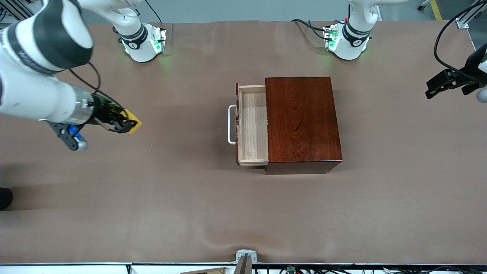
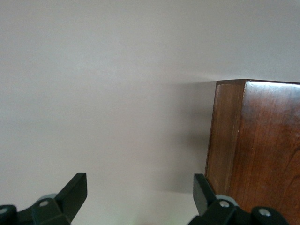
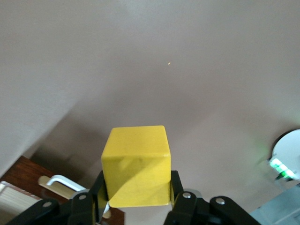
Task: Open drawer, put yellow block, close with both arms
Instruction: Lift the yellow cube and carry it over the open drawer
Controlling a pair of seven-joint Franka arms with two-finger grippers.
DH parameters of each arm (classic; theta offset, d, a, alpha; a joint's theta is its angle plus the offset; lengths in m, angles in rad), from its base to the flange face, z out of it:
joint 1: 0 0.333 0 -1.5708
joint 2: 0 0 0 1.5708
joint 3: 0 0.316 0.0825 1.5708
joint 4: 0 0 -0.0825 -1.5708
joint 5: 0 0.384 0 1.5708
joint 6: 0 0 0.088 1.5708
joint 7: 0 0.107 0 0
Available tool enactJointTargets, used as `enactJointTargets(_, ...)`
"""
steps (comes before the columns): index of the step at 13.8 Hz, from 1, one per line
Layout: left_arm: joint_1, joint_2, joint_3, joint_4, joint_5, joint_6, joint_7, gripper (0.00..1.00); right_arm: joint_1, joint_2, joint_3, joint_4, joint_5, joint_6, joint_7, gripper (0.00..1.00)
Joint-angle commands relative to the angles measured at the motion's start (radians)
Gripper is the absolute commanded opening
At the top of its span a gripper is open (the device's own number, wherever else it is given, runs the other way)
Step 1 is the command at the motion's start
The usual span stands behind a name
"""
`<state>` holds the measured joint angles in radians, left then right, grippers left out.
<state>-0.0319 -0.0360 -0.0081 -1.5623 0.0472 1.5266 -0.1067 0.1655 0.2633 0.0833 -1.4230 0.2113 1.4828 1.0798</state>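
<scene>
Yellow block (image 3: 136, 165) clamped in right gripper (image 1: 123, 122) jaws, left gripper (image 2: 140, 192) (waiting) jaws apart, drawer (image 1: 252, 125) open

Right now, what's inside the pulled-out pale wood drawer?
The exposed part of the pale wood drawer shows only bare wood. The remainder is hidden under the mahogany box. The right claw holds the small yellow cube.

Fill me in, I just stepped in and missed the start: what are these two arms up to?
The right gripper is shut on the yellow block, holding it over the bare table toward the right arm's end. The drawer of the wooden box already stands pulled out, its tray empty and its white handle facing the block. The left gripper is open and waits by the box's side at the left arm's end of the table. The block is not yet in the drawer.
</scene>
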Motion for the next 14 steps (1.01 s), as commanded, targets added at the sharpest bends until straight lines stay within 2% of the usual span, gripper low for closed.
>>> enactJointTargets(1, 0.017, -0.005, -0.009, -0.002, -0.015, 0.007, 0.022, 1.00, 0.072, -0.003, -0.011, 0.002, 0.013, 0.022, 0.132, 0.00)
enactJointTargets(9, 0.017, 0.001, -0.010, 0.001, -0.013, 0.007, 0.022, 1.00, 0.288, 0.068, -0.011, 0.001, 0.022, 0.244, 0.581, 0.00)
enactJointTargets(12, 0.017, -0.001, -0.009, 0.001, -0.012, 0.007, 0.022, 1.00, 0.348, 0.100, -0.011, -0.005, 0.082, 0.325, 0.679, 0.00)
enactJointTargets(14, 0.018, -0.001, -0.010, 0.001, -0.012, 0.007, 0.022, 1.00, 0.386, 0.125, -0.011, -0.007, 0.082, 0.382, 0.773, 0.00)
